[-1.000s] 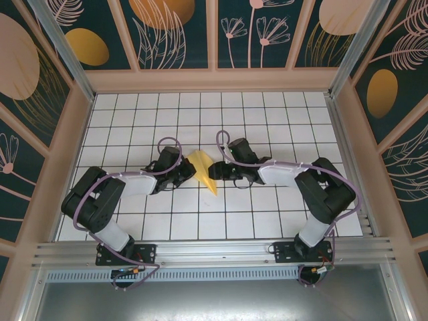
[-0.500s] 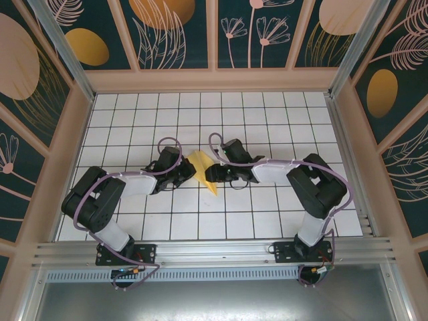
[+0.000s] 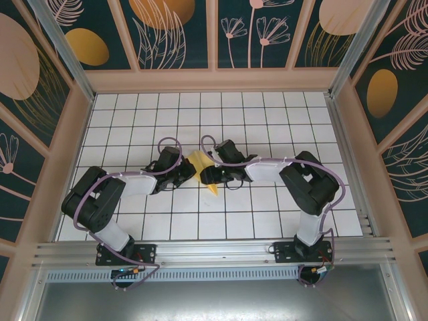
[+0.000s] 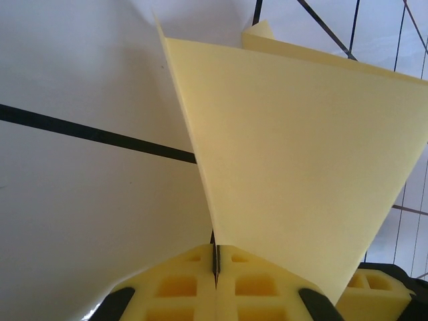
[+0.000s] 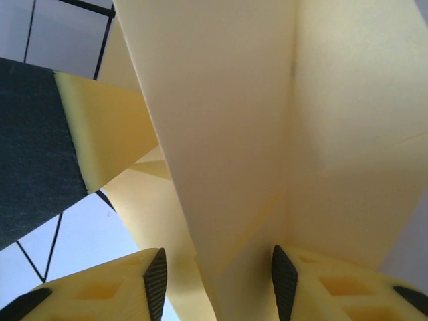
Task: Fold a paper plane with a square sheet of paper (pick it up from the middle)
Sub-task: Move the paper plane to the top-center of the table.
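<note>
A: Where lay the yellow paper sheet [image 3: 198,160]?
B: Mid tiled table [image 3: 267,120], creased to a point.
A: Jaws?
B: Left gripper [image 4: 216,266] was clamped tight on its edge. Right gripper [image 5: 217,267] stood with jaws apart, a fold between them.

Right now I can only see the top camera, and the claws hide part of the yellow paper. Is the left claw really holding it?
Observer: Yes. In the left wrist view the left claw is shut, pinching the creased thin yellow paper sheet between its foam pads.
Operator: And the right claw?
Observer: The right claw stands open, a fold of the paper running between its jaws.
Operator: Is the paper one layer?
Observer: No, a second layer peeks out behind the front one.
</note>
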Motion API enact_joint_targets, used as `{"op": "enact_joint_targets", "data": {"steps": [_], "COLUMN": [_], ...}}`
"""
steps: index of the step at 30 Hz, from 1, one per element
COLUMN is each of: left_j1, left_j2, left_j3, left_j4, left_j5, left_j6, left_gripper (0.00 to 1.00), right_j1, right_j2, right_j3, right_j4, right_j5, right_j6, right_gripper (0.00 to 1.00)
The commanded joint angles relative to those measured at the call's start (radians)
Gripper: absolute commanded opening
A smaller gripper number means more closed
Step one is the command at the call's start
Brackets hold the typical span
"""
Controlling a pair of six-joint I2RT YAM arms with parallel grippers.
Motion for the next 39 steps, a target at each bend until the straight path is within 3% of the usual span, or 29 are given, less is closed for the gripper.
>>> {"op": "enact_joint_targets", "data": {"steps": [1,4,7,13,15,18,23,30,39], "left_j1": [-0.003,-0.004,-0.004,-0.003,-0.003,-0.003,-0.003,-0.003,-0.003], "left_j2": [0.013,0.009,-0.005,-0.088,-0.117,-0.132,-0.129,-0.140,-0.136], "left_j3": [-0.008,-0.007,-0.002,0.037,0.037,0.033,0.033,0.034,0.038], "left_j4": [-0.005,-0.013,-0.032,-0.178,-0.209,-0.233,-0.255,-0.276,-0.300], "left_j5": [0.016,0.012,0.003,-0.113,-0.159,-0.199,-0.222,-0.251,-0.256], "left_j6": [0.015,0.013,0.012,0.039,0.030,0.018,0.010,0.019,0.029], "left_gripper": [0.00,0.01,0.11,0.47,0.63,0.74,0.84,0.99,0.99], "right_j1": [0.011,0.017,0.025,0.035,0.034,0.023,-0.049,-0.164,-0.186], "right_j2": [0.021,0.030,0.039,0.046,0.041,0.038,0.071,0.199,0.359], "right_j3": [0.037,0.048,0.062,0.097,0.108,0.136,0.211,0.388,0.610], "right_j4": [-0.048,-0.069,-0.092,-0.141,-0.157,-0.182,-0.215,-0.252,-0.336], "right_j5": [0.059,0.098,0.140,0.235,0.278,0.353,0.438,0.376,0.386], "right_j6": [-0.015,-0.018,-0.021,-0.008,0.002,0.026,0.049,-0.012,-0.019], "right_gripper": [0.44,0.39,0.34,0.13,0.11,0.10,0.07,0.08,0.13]}}
